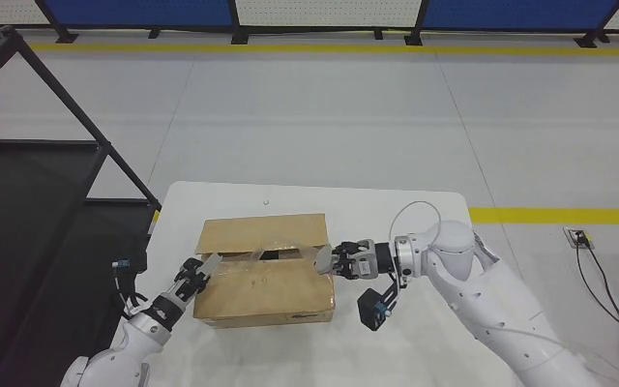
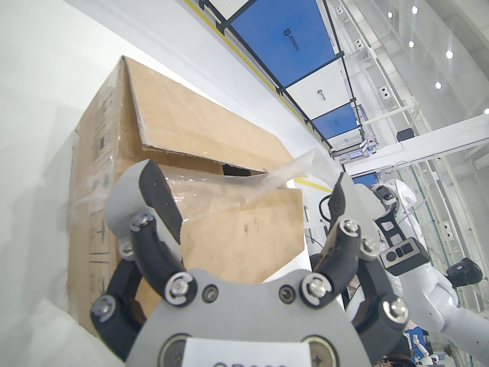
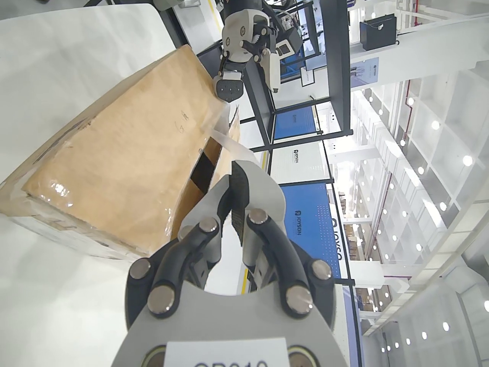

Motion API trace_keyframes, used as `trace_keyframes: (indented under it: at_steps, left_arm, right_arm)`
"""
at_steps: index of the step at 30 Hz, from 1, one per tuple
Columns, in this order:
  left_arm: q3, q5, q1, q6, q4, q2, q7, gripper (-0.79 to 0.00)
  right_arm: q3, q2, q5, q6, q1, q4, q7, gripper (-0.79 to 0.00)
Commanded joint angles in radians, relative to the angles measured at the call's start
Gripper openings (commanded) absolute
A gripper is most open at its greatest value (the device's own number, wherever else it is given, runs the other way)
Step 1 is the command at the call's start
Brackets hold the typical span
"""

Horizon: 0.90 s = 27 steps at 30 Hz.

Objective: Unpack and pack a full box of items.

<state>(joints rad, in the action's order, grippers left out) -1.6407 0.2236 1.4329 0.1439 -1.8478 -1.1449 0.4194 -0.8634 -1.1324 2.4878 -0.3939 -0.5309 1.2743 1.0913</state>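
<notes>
- We see the box (image 1: 266,271) mid-frame on the table (image 1: 406,208), its flaps parted to a slit; unpacking, we judge, has barely begun.
- Our right gripper (image 1: 326,261) pinches the clear tape (image 3: 229,141); our left gripper (image 1: 201,266) is spread at the box's left end.

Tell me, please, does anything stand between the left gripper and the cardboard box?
Nothing visible does: the open left gripper hangs right beside one end of the cardboard box, facing it.

Interior of cardboard box (image 1: 263,290) hidden beyond a dark gap between flaps. End of tape strip (image 3: 229,141) hidden within right end effector (image 3: 238,171). Near edge of desk (image 1: 426,213) cut off in top view.
</notes>
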Motion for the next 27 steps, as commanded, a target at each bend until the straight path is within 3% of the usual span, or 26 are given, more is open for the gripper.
trace_keyframes:
  at_steps: [1, 22, 27]
  left_arm:
    - [0.000, 0.001, 0.000, 0.000, -0.001, 0.000, -0.002, 0.000]
    - [0.008, 0.012, 0.003, -0.004, -0.010, 0.003, -0.005, 0.000]
    - [0.007, 0.011, 0.005, -0.010, -0.010, 0.003, -0.017, 0.000]
  right_arm:
    - [-0.012, 0.008, 0.007, -0.003, -0.009, 0.011, 0.004, 0.000]
    - [-0.112, 0.072, 0.028, -0.078, -0.118, 0.114, -0.080, 0.000]
    - [-0.155, 0.076, -0.061, -0.064, -0.147, 0.132, -0.129, 0.000]
